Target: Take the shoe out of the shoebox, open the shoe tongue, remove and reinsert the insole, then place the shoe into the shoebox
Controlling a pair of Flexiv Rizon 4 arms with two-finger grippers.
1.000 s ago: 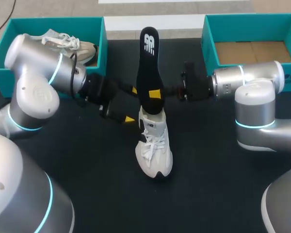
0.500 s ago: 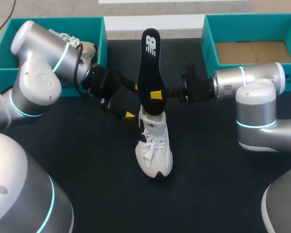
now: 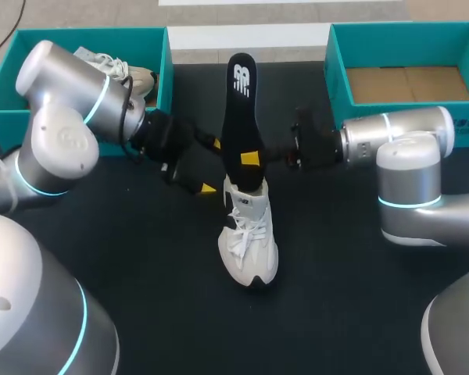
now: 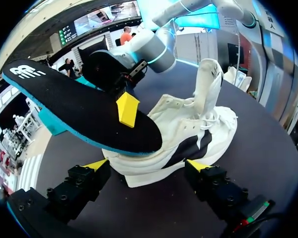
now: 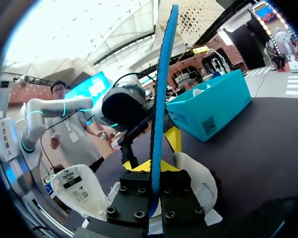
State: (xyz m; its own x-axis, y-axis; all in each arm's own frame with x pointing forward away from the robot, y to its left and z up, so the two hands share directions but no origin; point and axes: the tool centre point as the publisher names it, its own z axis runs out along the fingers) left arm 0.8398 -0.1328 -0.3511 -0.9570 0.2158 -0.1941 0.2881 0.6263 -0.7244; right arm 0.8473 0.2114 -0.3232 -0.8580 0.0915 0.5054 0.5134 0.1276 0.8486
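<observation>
At the far left of the table stood a teal shoebox, and a white shoe lay inside it. Your left arm reached from that side toward the middle. Your left gripper was wide open, with nothing held. Its two yellow tips were just beside the heel of the shoe on the table. In the left wrist view this shoe lay just ahead of the open fingers, but I could not tell whether they touched it.

The shoe on the table was white and stood on its sole in the middle, its toe toward you. Its tongue stood up. Above its heel rose the black insole, leaning well back away from the shoe, its lower end at the shoe's opening. Whether that end was inside, I could not tell.

Your right gripper was clamped on the lower part of the insole, one finger on each face, as the right wrist view showed. Your right arm came from the right side. Behind it stood a second teal shoebox, showing its brown cardboard floor.
</observation>
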